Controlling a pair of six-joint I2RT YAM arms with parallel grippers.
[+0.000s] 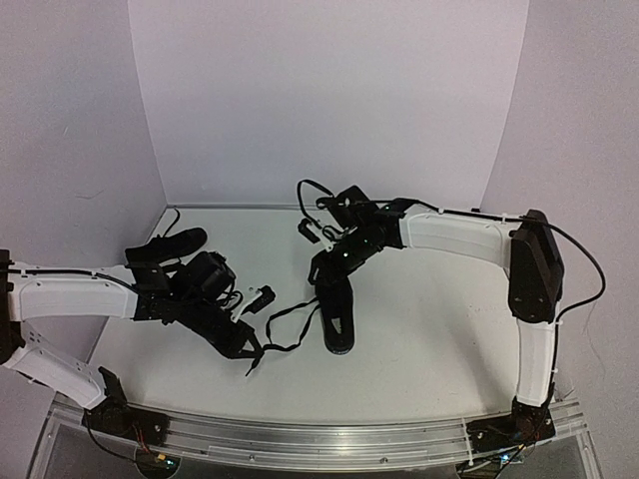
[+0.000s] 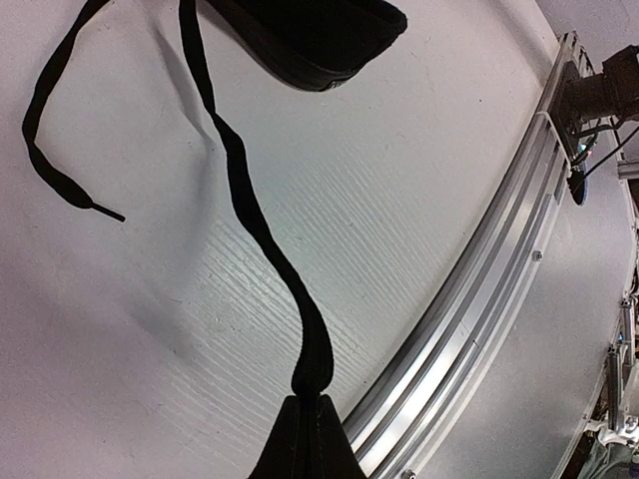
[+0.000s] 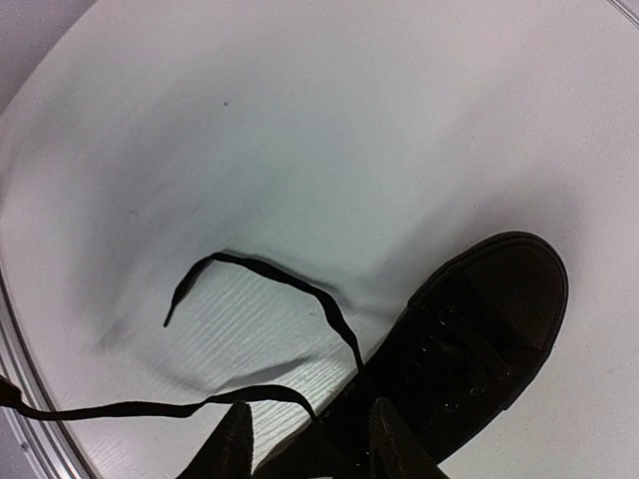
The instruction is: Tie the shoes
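Over textured white tabletop (image 2: 419,200), left pincer (image 2: 308,419) clamps flat lace (image 2: 255,225); right pincer (image 3: 312,411) gapes above shoe (image 3: 479,319).

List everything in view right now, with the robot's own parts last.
Centre shoe: one, black, mid-table, toe toward the far edge.
Far shoe: one, black, far left, behind the left arm.
Laces: two loose strands, black, trailing from the centre shoe across the table.
Table: one, white.
Rail: one, silver, along the near edge.
Backdrop: white, on three sides.
Left gripper: black, near left, pinching a lace.
Right gripper: black, fingers apart at the centre shoe's front; grip unclear.
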